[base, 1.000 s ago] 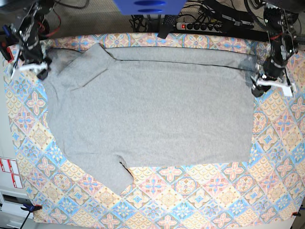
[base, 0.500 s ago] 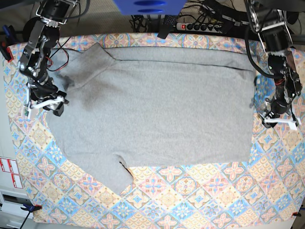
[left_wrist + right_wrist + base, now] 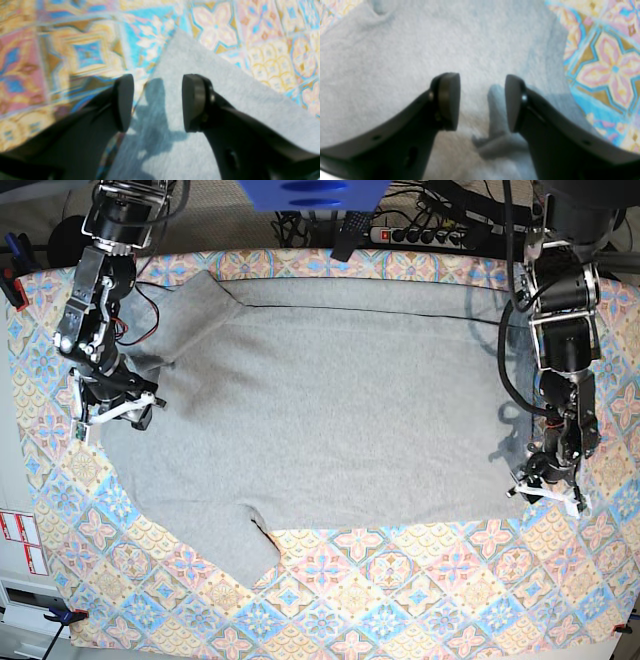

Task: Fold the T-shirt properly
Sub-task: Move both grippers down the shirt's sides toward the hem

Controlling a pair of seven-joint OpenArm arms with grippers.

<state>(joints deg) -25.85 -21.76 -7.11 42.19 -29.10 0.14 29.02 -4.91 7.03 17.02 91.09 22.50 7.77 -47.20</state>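
**T-shirt, one fold in, left hand poised at a near corner, right hand partway along the side edge**

Item: T-shirt (image 3: 320, 410), light grey, lying flat across the patterned tablecloth (image 3: 420, 600) that covers the tabletop; far edge doubled over in a long straight band; one sleeve sticking out at the near edge, toward the right arm's side; lettering not visible.

Left hand (image 3: 157, 102): fingers spread, nothing between them; hovering right over the shirt's near hem corner, one finger above cloth, the other above bare tablecloth; whether it touches the fabric cannot be told.

Right hand (image 3: 482, 100): fingers spread, empty; over the shirt close to its edge on the sleeve side, a soft ridge of fabric just beyond the fingers.

Step in hand, as judged: taking hold of the near edge at both ends for the next fold.

Handling notes: lower each hand until one finger slides under the edge; pinch every layer present, not only the top one; close both hands before lifting; raise and carry both ends at the same pace so the edge stays straight; watch the loose sleeve, which looks likely to drag or bunch.

Containers: none in view; nothing to report as held inside anything.
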